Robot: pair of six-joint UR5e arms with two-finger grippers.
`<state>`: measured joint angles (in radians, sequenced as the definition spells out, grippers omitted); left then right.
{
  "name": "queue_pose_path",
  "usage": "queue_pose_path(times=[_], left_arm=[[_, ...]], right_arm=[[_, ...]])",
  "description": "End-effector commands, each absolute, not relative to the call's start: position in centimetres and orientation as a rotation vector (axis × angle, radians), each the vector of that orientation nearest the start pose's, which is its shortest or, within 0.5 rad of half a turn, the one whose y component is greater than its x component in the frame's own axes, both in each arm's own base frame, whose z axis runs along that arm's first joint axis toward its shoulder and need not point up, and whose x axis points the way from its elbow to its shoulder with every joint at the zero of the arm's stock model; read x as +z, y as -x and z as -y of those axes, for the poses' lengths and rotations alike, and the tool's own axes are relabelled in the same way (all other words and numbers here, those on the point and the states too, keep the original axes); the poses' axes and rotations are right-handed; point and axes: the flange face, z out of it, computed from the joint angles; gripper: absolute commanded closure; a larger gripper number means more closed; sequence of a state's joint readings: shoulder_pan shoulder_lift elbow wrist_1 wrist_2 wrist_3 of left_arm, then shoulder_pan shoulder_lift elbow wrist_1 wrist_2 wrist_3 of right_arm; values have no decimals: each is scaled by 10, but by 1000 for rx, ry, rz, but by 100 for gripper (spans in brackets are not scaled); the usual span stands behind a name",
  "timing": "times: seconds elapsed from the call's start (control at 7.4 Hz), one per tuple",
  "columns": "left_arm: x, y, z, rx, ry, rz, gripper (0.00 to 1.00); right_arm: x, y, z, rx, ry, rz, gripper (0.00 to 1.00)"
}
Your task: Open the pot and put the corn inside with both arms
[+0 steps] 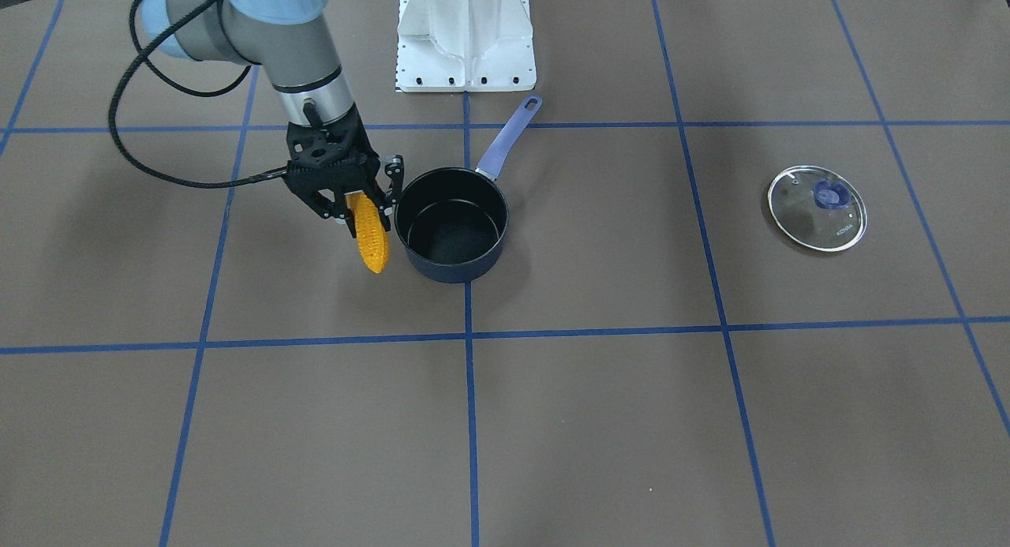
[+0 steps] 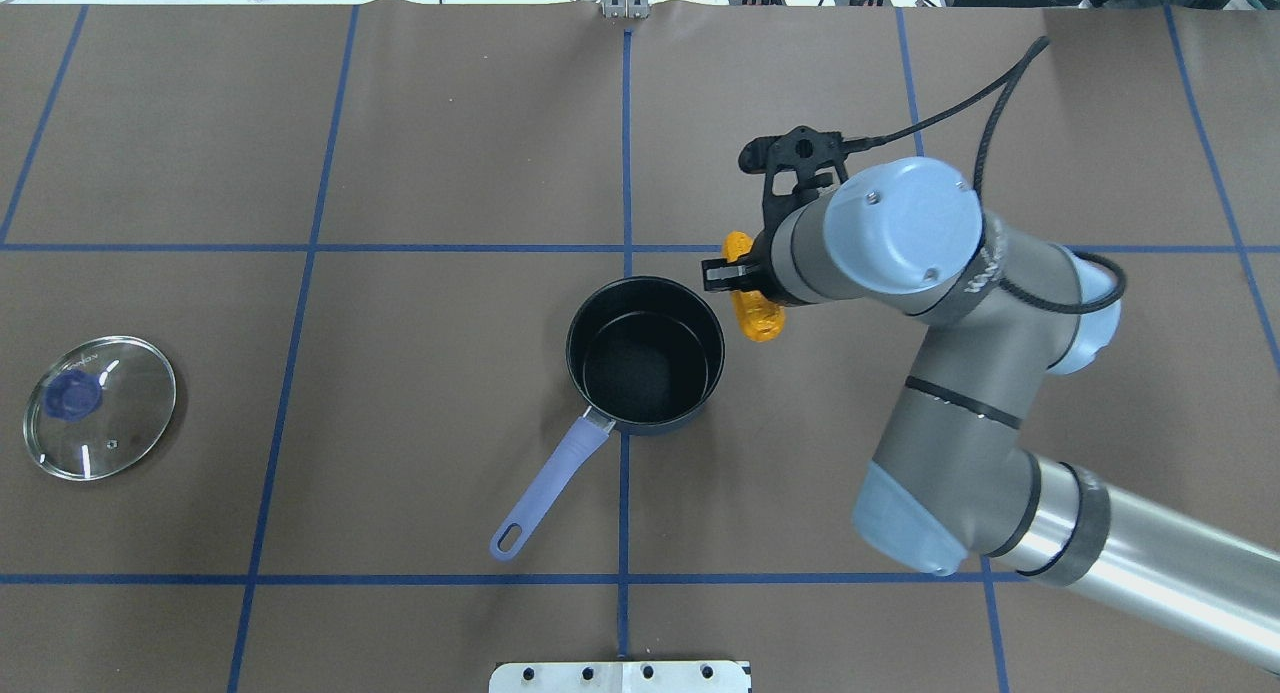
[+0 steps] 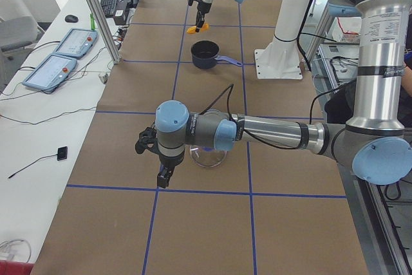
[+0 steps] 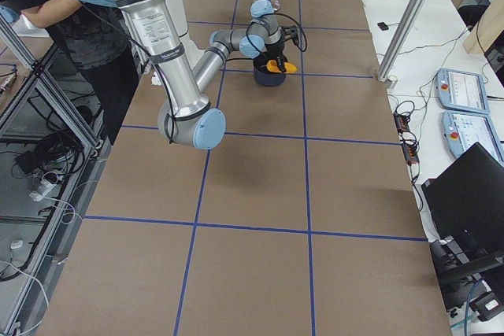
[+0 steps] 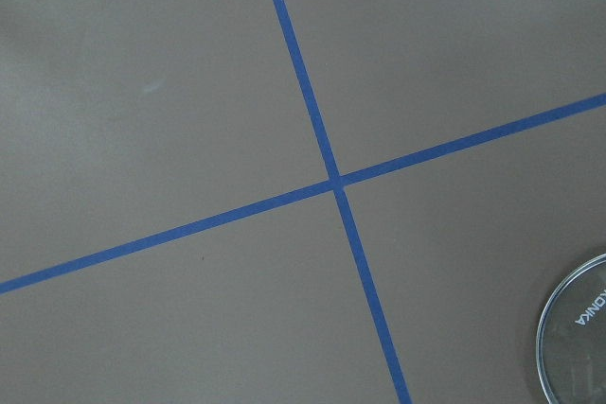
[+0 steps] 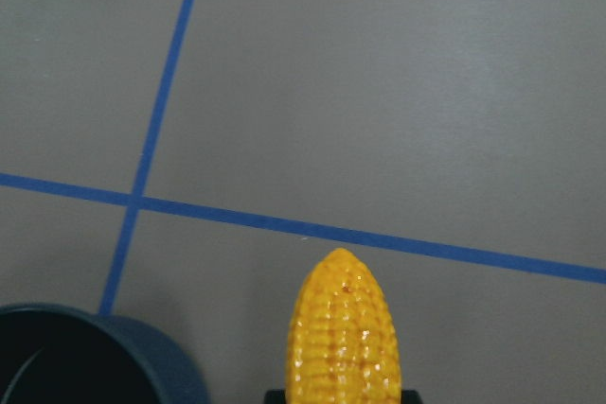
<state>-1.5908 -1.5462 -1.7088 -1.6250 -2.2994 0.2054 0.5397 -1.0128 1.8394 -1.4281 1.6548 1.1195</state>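
The dark blue pot (image 1: 455, 273) stands open and empty near the table's middle, its lilac handle (image 1: 509, 137) pointing toward the robot's base. My right gripper (image 1: 359, 211) is shut on the orange-yellow corn (image 1: 369, 239), which hangs tip-down just beside the pot's rim, not over the opening. In the overhead view the corn (image 2: 752, 308) sits right of the pot (image 2: 572, 345). The right wrist view shows the corn (image 6: 343, 338) and the pot's edge (image 6: 142, 352). My left gripper (image 3: 164, 175) hovers next to the glass lid (image 3: 209, 158); I cannot tell whether it is open.
The glass lid (image 1: 817, 207) with a blue knob lies flat on the table far from the pot, on the robot's left side (image 2: 98, 406). Its rim shows in the left wrist view (image 5: 578, 338). The white pedestal base (image 1: 465, 34) stands behind the pot.
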Motion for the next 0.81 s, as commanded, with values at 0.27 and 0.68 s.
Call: queue_pose_path(times=[0.27, 0.68], left_arm=[[600, 76, 489, 237, -239, -707, 2], [600, 76, 488, 240, -240, -708, 2]], right_arm=[[169, 577, 390, 192, -417, 890, 100], [168, 561, 407, 206, -427, 890, 0]])
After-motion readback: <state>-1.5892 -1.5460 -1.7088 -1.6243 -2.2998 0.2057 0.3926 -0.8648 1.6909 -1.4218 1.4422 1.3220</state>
